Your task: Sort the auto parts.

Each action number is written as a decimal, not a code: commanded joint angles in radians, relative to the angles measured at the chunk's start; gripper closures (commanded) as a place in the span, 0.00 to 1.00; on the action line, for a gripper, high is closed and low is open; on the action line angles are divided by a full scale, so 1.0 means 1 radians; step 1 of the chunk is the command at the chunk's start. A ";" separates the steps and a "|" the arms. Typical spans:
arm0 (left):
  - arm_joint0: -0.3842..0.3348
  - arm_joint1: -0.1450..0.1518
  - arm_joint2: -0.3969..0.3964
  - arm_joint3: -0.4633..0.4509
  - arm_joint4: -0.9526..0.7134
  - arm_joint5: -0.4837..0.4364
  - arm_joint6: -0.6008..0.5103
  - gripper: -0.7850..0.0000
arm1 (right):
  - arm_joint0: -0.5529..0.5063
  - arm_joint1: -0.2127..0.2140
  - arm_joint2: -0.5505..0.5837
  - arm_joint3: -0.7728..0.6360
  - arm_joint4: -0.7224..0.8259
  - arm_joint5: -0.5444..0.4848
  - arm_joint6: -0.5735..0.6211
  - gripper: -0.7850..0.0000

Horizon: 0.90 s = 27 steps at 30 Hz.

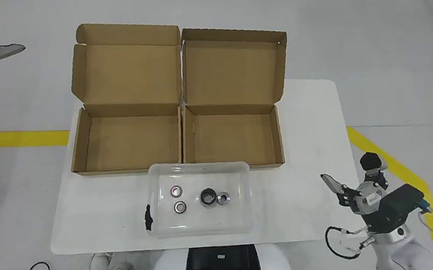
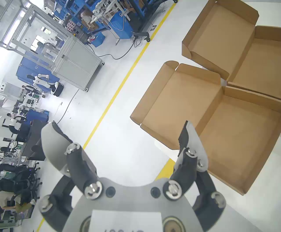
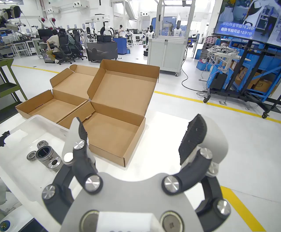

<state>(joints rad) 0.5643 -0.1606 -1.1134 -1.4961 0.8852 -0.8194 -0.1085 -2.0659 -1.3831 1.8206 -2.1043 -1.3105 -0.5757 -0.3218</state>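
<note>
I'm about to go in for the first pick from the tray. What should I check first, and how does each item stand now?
1. Left pincer open and empty: ok.
2. Right pincer open and empty: ok.
3. Left box and right box open, floors bare: ok.
4. Upper ring, lower ring, dark cylinder and silver part all inside the clear tray: ok.
5. Dark cylinder and silver part separated enough for a clean grasp: cannot tell; they sit very close.
6. A pincer above the clear tray: not ok; the left is off the table beyond the left box, the right is at its right edge.
</note>
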 commanded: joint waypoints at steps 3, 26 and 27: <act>0.000 0.000 0.000 0.000 0.000 0.000 0.000 0.00 | 0.000 0.000 0.000 0.000 0.000 0.000 0.000 0.00; 0.000 0.000 0.000 0.000 0.000 0.000 0.000 0.00 | 0.336 0.023 -0.311 0.110 -0.055 -0.198 0.320 0.00; 0.000 0.000 0.000 0.000 0.000 0.000 0.000 0.00 | 0.356 0.024 -0.332 0.121 -0.056 -0.206 0.339 0.00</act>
<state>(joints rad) 0.5643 -0.1606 -1.1134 -1.4961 0.8852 -0.8194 -0.1085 -1.7317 -1.3600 1.5121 -1.9932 -1.3638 -0.7711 -0.0052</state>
